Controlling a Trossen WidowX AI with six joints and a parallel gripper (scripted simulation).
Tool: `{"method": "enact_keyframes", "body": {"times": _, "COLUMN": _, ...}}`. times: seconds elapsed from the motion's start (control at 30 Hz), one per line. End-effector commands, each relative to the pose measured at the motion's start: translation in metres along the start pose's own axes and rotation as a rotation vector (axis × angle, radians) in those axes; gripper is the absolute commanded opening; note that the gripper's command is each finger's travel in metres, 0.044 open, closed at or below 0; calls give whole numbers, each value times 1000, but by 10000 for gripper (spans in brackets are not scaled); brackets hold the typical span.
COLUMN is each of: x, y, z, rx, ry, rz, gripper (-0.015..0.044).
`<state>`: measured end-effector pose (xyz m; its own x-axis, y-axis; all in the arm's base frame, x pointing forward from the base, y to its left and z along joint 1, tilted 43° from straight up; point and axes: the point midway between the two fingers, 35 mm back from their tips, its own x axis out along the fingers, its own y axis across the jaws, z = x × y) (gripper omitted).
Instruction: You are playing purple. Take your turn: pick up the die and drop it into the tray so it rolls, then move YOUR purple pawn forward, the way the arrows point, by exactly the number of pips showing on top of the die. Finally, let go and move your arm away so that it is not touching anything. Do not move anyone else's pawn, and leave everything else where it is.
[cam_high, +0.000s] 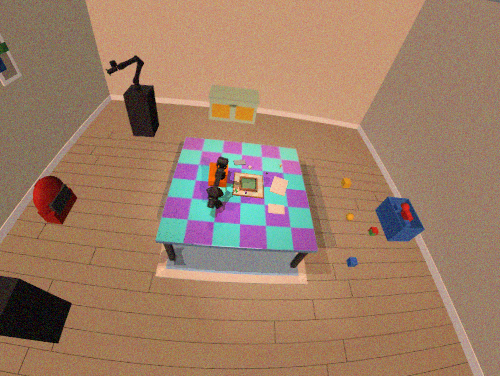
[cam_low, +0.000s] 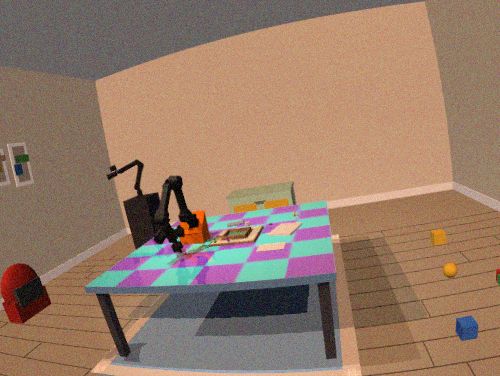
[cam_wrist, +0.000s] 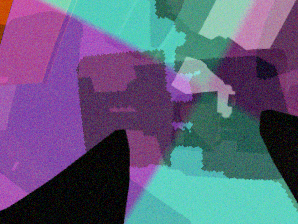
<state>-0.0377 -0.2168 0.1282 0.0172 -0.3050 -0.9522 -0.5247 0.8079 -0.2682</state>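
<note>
The tan game board (cam_high: 260, 186) (cam_low: 256, 234) lies on the checkered table, with the green-floored tray (cam_high: 257, 184) at its middle. A small purple pawn (cam_high: 246, 192) (cam_low: 228, 240) stands on the board's near side. A green pawn (cam_high: 236, 190) is near the board's near left corner. My gripper (cam_high: 215, 206) (cam_low: 180, 251) (cam_wrist: 194, 131) is partly open and empty, pointing down, low over the table, left of the board. I cannot make out the die or its pips. The wrist view shows shadows and pale light patches between the fingers.
An orange block (cam_high: 213, 174) (cam_low: 201, 227) is under my arm's base. Two pale cards (cam_high: 279, 185) (cam_high: 276, 209) lie right of the board. A grey flat piece (cam_high: 240, 162) and a small pale object (cam_high: 250, 166) lie behind the board.
</note>
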Motion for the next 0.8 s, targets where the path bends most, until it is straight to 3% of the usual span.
{"method": "enact_keyframes", "body": {"times": 0.0, "x": 3, "y": -43, "z": 24, "rx": 0, "ry": -26, "rz": -47, "gripper": 275}}
{"method": "enact_keyframes", "body": {"times": 0.37, "x": 15, "y": -114, "z": 128, "rx": -35, "ry": -126, "rz": -57, "gripper": 275}}
{"method": "enact_keyframes", "body": {"times": 0.77, "x": 37, "y": -123, "z": 285, "rx": -164, "ry": -141, "rz": 25, "gripper": 275}}
